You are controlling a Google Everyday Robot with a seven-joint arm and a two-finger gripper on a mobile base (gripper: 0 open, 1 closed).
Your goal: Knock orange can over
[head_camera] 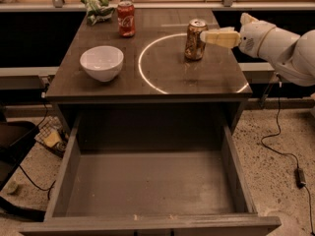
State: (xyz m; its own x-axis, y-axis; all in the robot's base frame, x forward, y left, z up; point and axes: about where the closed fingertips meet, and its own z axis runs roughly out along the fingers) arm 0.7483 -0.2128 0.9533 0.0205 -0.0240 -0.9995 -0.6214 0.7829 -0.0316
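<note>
The orange can [195, 39] stands upright on the dark table top [147, 77], just inside the back edge of a bright ring of light. It is golden-brown with pale mottling and a silver top. My gripper [205, 36] comes in from the right at the can's upper half, its pale fingertips at or touching the can's right side. The white arm [275, 45] stretches away to the right edge of the view.
A red cola can [126, 18] stands at the back of the table, with a green crumpled bag [97, 6] to its left. A white bowl [101, 63] sits front left. A large open drawer [147, 181] juts out below the table. A cable [283, 146] lies on the floor at right.
</note>
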